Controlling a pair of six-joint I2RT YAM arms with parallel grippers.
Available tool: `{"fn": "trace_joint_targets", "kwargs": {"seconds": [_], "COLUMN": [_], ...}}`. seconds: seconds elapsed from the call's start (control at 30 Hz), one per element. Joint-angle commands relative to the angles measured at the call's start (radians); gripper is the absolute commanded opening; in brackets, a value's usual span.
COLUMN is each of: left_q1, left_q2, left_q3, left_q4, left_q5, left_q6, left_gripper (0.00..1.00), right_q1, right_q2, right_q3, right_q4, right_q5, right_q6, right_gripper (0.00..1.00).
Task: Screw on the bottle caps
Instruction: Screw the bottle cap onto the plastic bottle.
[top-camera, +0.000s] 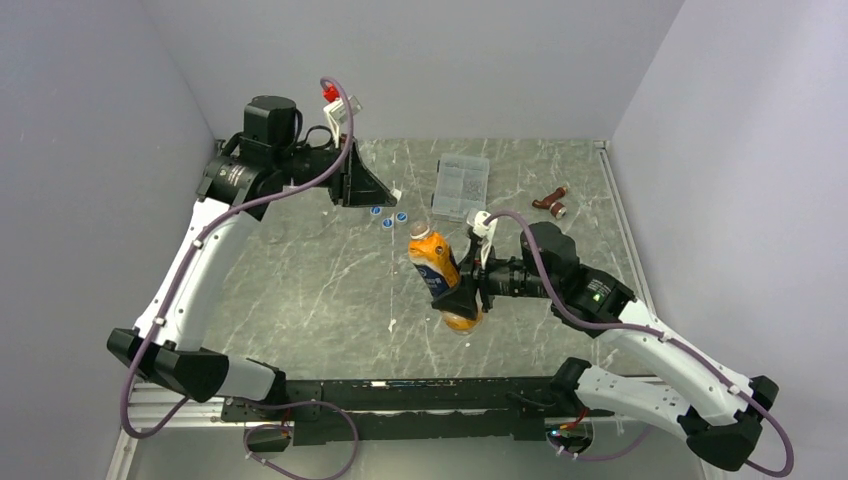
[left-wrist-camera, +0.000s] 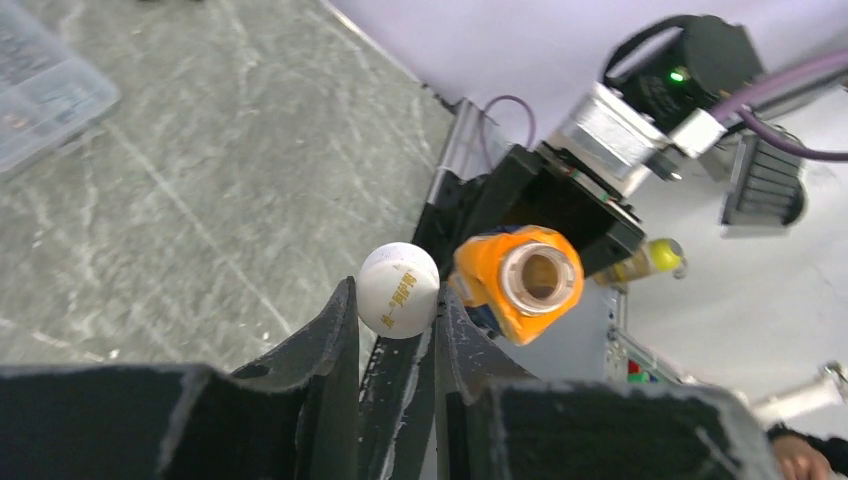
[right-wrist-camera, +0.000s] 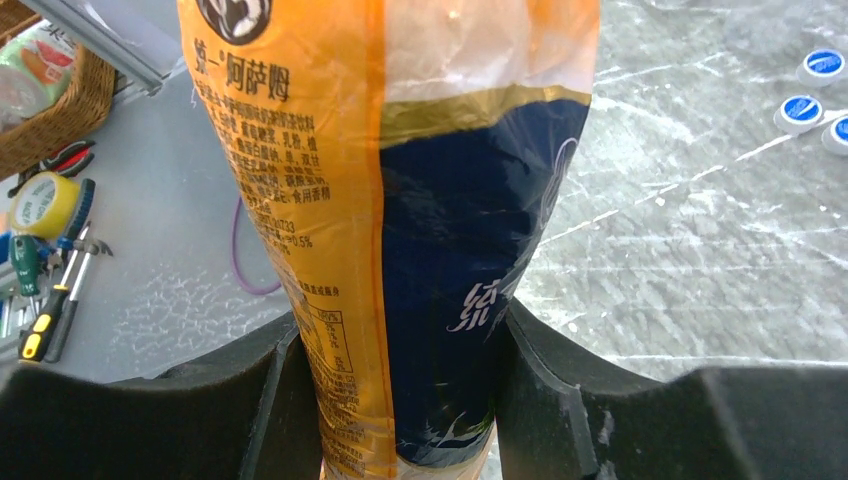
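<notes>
My right gripper (top-camera: 462, 300) is shut on the lower body of an orange bottle (top-camera: 438, 270) with a dark blue label band (right-wrist-camera: 470, 230). It holds the bottle tilted above the table, open mouth (left-wrist-camera: 540, 278) towards the left arm. My left gripper (left-wrist-camera: 398, 300) is shut on a small white cap (left-wrist-camera: 398, 288) with gold lettering, a little to the left of the bottle mouth and apart from it. In the top view the left gripper (top-camera: 393, 195) hangs over the back of the table. Three blue bottle caps (top-camera: 388, 216) lie on the table just below it, also seen as blue caps (right-wrist-camera: 802, 108).
A flat clear plastic box (top-camera: 462, 187) lies at the back centre. A small brownish bent, pipe-like object lies to the right of it. Off the table, the right wrist view shows a wicker basket (right-wrist-camera: 60, 110), a tape roll (right-wrist-camera: 45, 205) and hand tools.
</notes>
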Motion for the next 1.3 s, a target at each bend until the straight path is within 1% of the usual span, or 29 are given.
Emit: {"fn": "trace_joint_targets", "kwargs": {"seconds": [0.0, 0.1, 0.2, 0.37, 0.5, 0.63, 0.73, 0.8, 0.87, 1.07, 1.2, 1.27], "left_q1": [0.002, 0.002, -0.002, -0.016, -0.062, -0.129, -0.154, -0.161, -0.168, -0.188, -0.194, -0.194], "left_q2": [-0.038, -0.065, -0.091, -0.106, -0.094, -0.058, -0.050, -0.046, -0.044, -0.041, -0.055, -0.058], "left_q3": [-0.012, -0.034, -0.053, -0.036, 0.005, 0.060, 0.067, 0.072, 0.074, 0.075, 0.054, 0.048], "left_q4": [0.052, 0.054, 0.050, -0.055, -0.162, -0.279, -0.300, -0.320, -0.329, -0.358, -0.348, -0.349], "left_q5": [0.201, 0.241, 0.275, 0.278, 0.219, 0.119, 0.084, 0.059, 0.044, 0.020, 0.029, 0.021], "left_q6": [-0.009, -0.009, 0.008, 0.101, 0.186, 0.261, 0.264, 0.308, 0.315, 0.339, 0.332, 0.326], "left_gripper": [0.05, 0.05, 0.05, 0.06, 0.07, 0.07, 0.07, 0.07, 0.07, 0.08, 0.08, 0.08], "right_q1": [0.026, 0.038, 0.060, 0.097, 0.121, 0.146, 0.164, 0.170, 0.174, 0.182, 0.188, 0.196], "right_q2": [0.010, 0.022, 0.061, 0.085, 0.093, 0.109, 0.117, 0.114, 0.107, 0.099, 0.101, 0.105], "right_q3": [0.064, 0.089, 0.127, 0.166, 0.179, 0.194, 0.196, 0.194, 0.191, 0.199, 0.208, 0.214], "right_q4": [0.032, 0.011, -0.043, -0.101, -0.131, -0.151, -0.165, -0.170, -0.172, -0.168, -0.157, -0.153], "right_q5": [0.045, 0.068, 0.092, 0.125, 0.157, 0.174, 0.203, 0.217, 0.226, 0.242, 0.239, 0.242], "right_q6": [-0.060, -0.079, -0.112, -0.151, -0.160, -0.163, -0.163, -0.163, -0.163, -0.163, -0.163, -0.191], "right_gripper": [0.49, 0.49, 0.48, 0.48, 0.47, 0.46, 0.44, 0.44, 0.44, 0.43, 0.41, 0.41]}}
